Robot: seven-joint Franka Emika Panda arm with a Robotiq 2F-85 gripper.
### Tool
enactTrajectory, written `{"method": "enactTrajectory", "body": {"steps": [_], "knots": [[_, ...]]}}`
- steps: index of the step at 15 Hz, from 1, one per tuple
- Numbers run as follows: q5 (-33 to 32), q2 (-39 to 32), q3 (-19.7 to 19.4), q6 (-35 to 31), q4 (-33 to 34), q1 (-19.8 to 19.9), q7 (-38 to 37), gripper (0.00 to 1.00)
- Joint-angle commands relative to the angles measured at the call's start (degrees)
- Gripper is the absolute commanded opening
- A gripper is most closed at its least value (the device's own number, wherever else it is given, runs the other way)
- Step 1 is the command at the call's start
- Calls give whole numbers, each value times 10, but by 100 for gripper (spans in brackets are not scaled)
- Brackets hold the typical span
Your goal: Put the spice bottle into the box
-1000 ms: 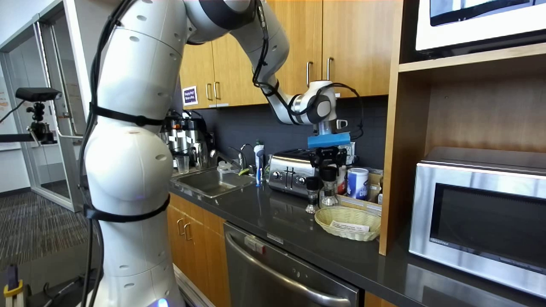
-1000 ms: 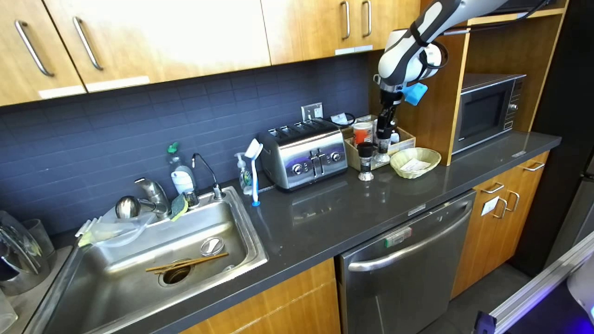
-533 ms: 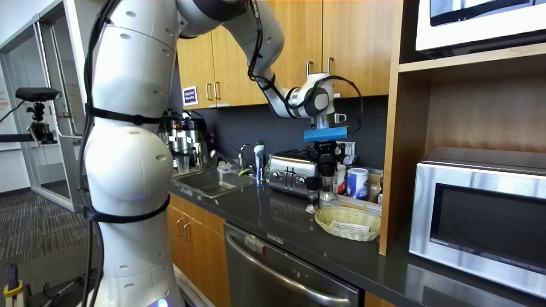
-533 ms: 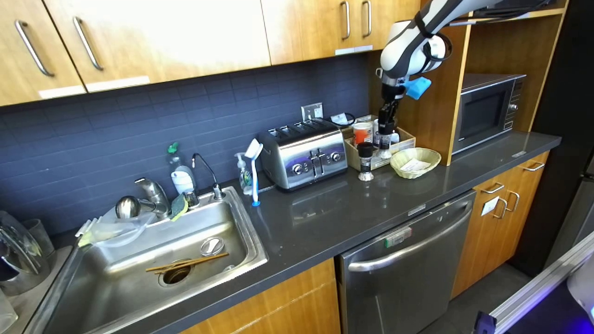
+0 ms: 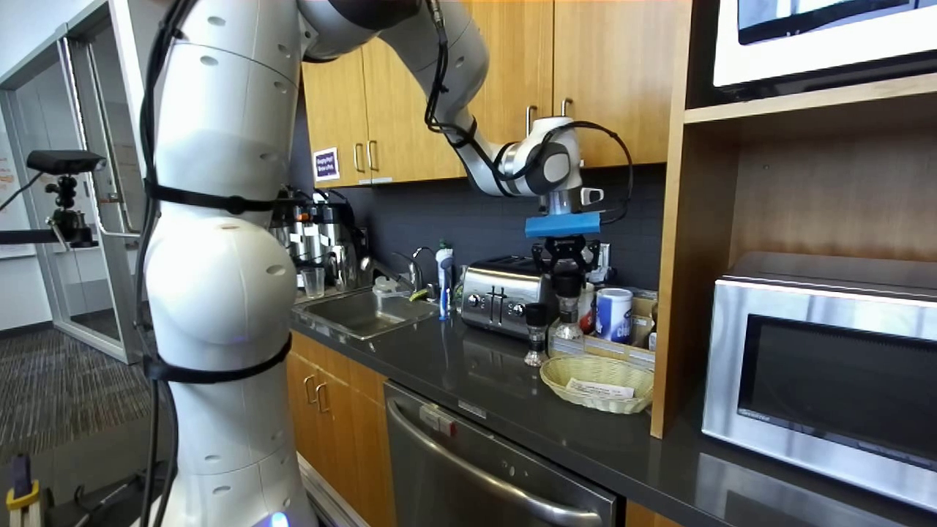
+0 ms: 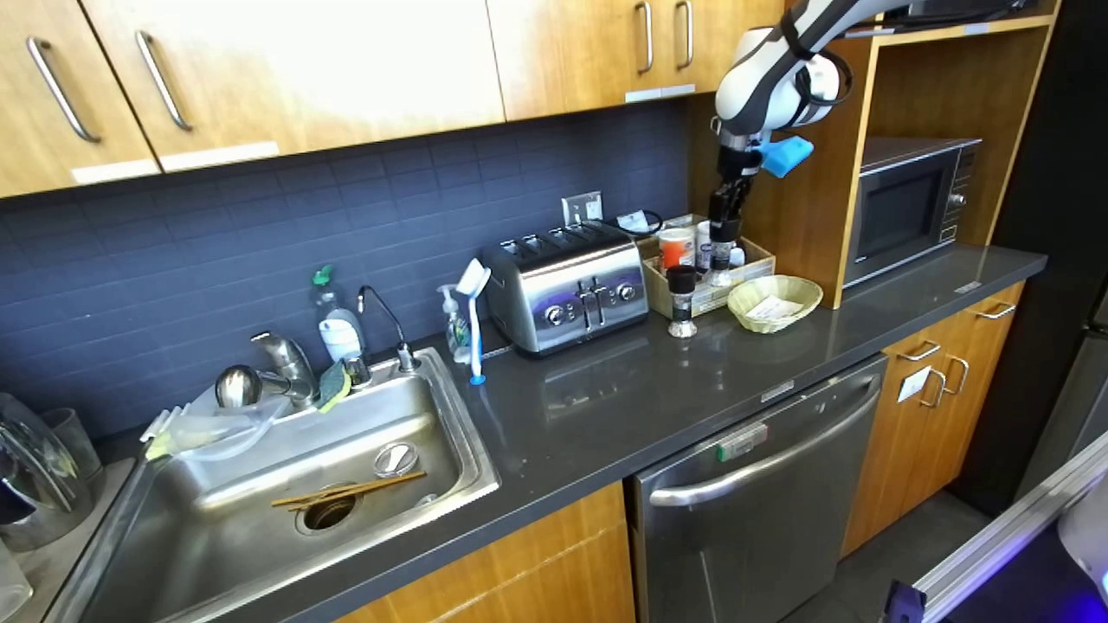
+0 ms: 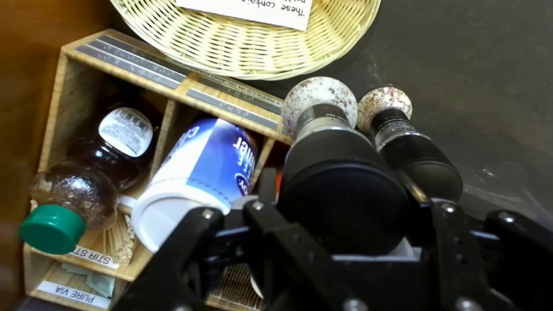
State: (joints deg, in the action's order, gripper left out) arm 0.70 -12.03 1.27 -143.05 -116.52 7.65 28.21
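The spice bottle, a clear grinder with a black cap, hangs upright in my gripper in both exterior views point(image 5: 567, 327) point(image 6: 720, 258). My gripper point(image 5: 567, 277) is shut around its black cap, one finger on each side, also in the wrist view point(image 7: 341, 185). The box is a pale wooden open-topped container with compartments point(image 6: 751, 272). Its front wall shows in the wrist view point(image 7: 233, 103) and in an exterior view point(image 5: 615, 350). The bottle is held off the counter by my gripper. In the wrist view the bottle hides the box's near corner.
A second black-capped grinder point(image 6: 682, 303) stands on the counter beside the held bottle. A wicker basket point(image 5: 564, 391) with a paper slip lies before the box. Box compartments hold a blue-and-white canister point(image 7: 207, 151) and a green-capped bottle point(image 7: 127, 131). A toaster point(image 6: 567, 285) stands alongside.
The gripper and the spice bottle have risen together. The second grinder, basket and box have not moved.
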Motion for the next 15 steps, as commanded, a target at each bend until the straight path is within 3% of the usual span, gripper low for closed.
{"method": "enactTrajectory", "body": {"steps": [1,15], "knots": [[16,24,-10,-2,-11,2,-13,40],[12,34,-36,-48,-22,1,-84,40]]}}
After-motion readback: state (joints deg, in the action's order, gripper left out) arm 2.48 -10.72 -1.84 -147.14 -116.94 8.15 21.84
